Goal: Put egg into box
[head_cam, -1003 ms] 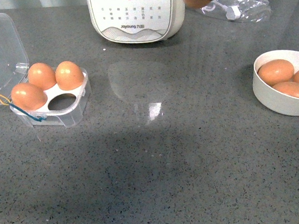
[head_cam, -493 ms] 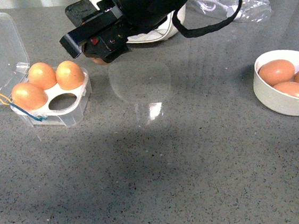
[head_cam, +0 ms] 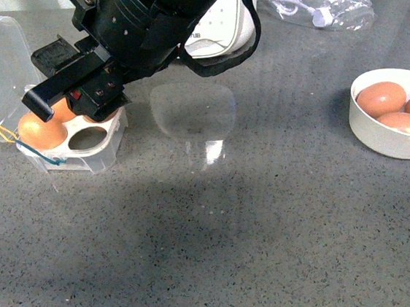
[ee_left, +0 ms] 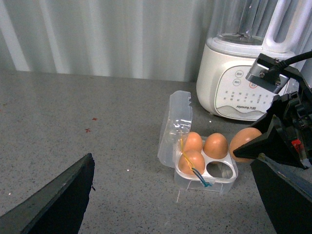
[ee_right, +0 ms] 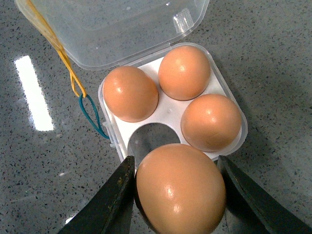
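White bowl point(head_cam: 378, 142) w/ brown eggs point(head_cam: 380, 98) is sitting at R side of grey countertop point(head_cam: 235, 231). White appliance point(ee_left: 229, 73) is standing at rear; clear bag point(head_cam: 321, 2) w/ white cable is lying beside it.

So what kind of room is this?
Probably a kitchen. There is a grey speckled countertop, a white blender, a bowl of eggs, and a plastic egg box.
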Controlling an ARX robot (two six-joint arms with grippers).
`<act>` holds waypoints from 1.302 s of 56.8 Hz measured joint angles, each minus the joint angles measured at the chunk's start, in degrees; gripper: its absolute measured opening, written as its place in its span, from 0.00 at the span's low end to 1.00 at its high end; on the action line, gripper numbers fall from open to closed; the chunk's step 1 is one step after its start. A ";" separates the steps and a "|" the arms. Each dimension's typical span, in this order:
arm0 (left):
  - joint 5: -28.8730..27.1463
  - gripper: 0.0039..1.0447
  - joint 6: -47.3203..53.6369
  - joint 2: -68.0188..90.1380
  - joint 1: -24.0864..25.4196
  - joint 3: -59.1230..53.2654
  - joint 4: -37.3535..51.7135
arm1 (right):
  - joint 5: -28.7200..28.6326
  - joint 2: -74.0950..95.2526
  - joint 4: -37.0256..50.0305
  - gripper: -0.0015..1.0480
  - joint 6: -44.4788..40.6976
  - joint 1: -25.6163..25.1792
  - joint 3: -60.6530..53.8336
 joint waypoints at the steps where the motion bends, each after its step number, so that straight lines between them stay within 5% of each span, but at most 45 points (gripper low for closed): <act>1: 0.02 0.94 0.00 0.00 0.02 0.00 0.00 | 0.11 0.17 0.24 0.41 0.13 0.13 0.00; 30: 0.00 0.94 0.00 0.00 0.00 0.00 0.00 | 1.18 3.50 0.28 0.42 0.96 2.23 1.81; 38: 0.02 0.94 0.00 0.00 0.02 0.00 0.00 | 1.07 3.52 0.13 0.70 1.49 2.19 2.10; 48: 0.02 0.94 0.00 0.00 0.02 0.00 0.00 | 0.42 3.45 0.24 0.93 2.60 1.90 2.21; 61: 0.00 0.94 0.00 0.00 0.02 0.00 0.00 | -0.13 -0.87 2.19 0.93 6.60 0.26 -0.09; 74: 0.00 0.94 0.00 0.00 0.02 0.00 0.00 | 6.51 -10.25 8.79 0.93 13.27 -3.52 -8.59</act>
